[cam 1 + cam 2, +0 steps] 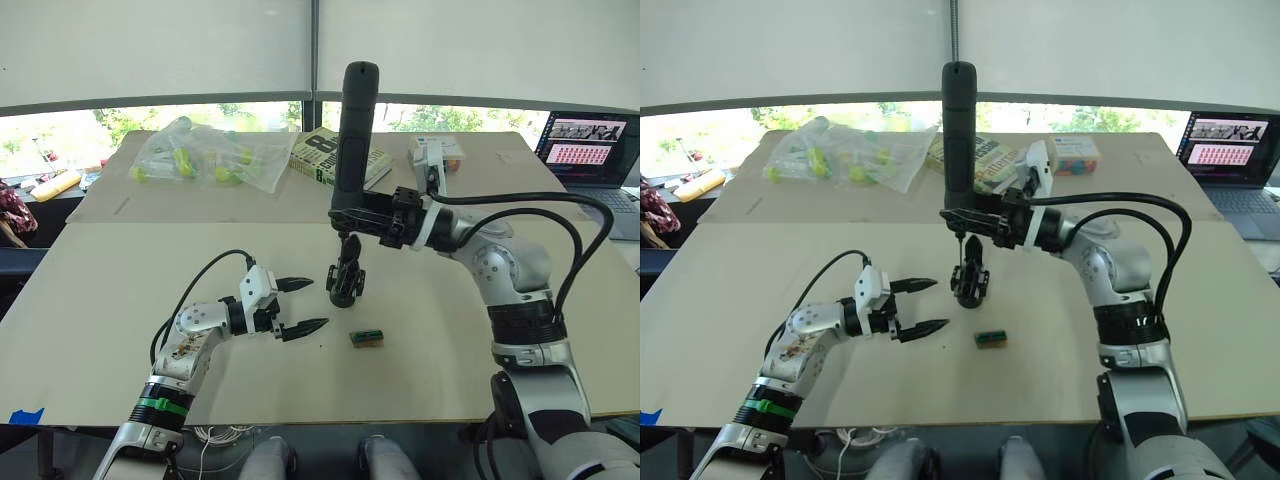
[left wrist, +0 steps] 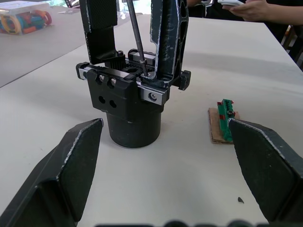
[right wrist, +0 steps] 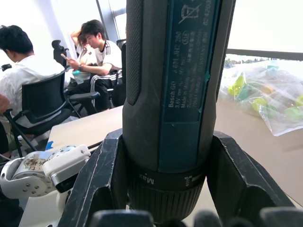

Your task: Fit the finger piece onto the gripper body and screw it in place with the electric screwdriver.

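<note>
Left eye view: the right end effector (image 1: 352,212) clamps the electric screwdriver (image 1: 353,125), a thick matte black cylinder held upright over the gripper body (image 1: 345,280) on the pale surface (image 1: 110,300); the left end effector (image 1: 300,305) rests nearby, fingers spread. Left wrist view: the thin metal bit meets a screw beside the glossy, scuffed finger piece (image 2: 168,42) standing on the body's angular block and round base; a small green-and-brown block (image 2: 224,120) lies beside it. Right wrist view: two black fingers (image 3: 102,177) press the screwdriver's rubbery barrel.

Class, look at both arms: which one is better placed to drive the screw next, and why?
The right. The right gripper grips the electric screwdriver upright, bit in the gripper body. The left gripper waits open beside it.
</note>
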Available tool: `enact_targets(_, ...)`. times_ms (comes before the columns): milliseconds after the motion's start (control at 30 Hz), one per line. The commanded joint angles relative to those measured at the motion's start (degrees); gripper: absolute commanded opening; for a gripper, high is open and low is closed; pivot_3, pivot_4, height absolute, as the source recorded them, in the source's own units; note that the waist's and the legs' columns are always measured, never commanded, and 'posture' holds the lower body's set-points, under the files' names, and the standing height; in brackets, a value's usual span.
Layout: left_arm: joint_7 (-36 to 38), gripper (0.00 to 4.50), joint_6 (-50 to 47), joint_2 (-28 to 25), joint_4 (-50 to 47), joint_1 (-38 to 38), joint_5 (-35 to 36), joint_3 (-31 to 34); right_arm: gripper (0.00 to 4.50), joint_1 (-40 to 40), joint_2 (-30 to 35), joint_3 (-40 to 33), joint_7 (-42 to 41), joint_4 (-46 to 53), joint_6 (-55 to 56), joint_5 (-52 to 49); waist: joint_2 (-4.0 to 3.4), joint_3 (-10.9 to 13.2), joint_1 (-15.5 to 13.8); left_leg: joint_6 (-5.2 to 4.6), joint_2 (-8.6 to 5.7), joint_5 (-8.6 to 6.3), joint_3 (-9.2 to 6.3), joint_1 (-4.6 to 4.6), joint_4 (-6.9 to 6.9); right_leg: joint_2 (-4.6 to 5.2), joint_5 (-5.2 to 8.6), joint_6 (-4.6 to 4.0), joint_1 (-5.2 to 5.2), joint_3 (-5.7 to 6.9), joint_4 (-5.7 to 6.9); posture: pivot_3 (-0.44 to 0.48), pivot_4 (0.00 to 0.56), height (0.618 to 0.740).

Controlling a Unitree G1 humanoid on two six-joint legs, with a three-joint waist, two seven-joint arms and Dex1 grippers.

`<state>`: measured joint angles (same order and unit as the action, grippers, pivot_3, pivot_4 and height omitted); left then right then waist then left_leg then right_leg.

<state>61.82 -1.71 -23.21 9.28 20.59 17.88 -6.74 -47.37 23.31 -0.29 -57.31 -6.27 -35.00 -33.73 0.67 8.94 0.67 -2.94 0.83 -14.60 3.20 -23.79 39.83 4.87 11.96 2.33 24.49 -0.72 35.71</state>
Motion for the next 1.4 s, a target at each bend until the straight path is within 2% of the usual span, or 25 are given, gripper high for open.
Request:
enact_targets(33, -0.77, 4.50, 0.47, 0.53, 0.08, 1.39, -0.80, -0.26, 1.92, -1.06, 0.64, -1.31, -0.80, 2.93, 2.25, -0.43, 0.00, 0.00, -0.01, 0.00, 0.00, 0.00, 0.00, 0.00, 0.00, 0.00, 0.00, 0.00, 0.00, 0.00, 0.00, 0.000, 0.150, 0.740)
enact_targets(400, -3.23, 4.50, 3.05, 2.64, 7.40, 6.19, -4.96, -1.45, 1.92, -0.93, 0.40, -1.32, -1.37, 3.12, 2.65, 0.03, 0.00, 0.00, -0.01, 0.00, -0.02, 0.00, 0.00, 0.00, 0.00, -0.01, 0.00, 0.00, 0.00, 0.02, 0.01, 0.000, 0.150, 0.740)
enact_targets(767, -2.35, 4.50, 5.17, 5.87, 16.53, 12.62, -8.10, -3.40, 1.92, -0.78, 0.35, -1.14, -1.78, 3.47, 2.91, 0.41, 0.02, 0.01, -0.02, 0.00, -0.05, 0.00, 0.01, -0.04, 0.01, -0.01, 0.00, 0.01, 0.00, 0.03, 0.03, 0.000, 0.150, 0.740)
enact_targets(1400, -2.21, 4.50, 7.36, 9.98, 24.77, 17.32, -10.94, -3.99, 1.92, 0.20, 0.61, -0.75, -1.97, 4.48, 3.49, 1.14, 0.04, 0.02, -0.02, 0.00, -0.06, 0.00, 0.01, -0.06, 0.01, -0.02, -0.01, 0.02, 0.00, 0.04, 0.05, 0.000, 0.150, 0.740)
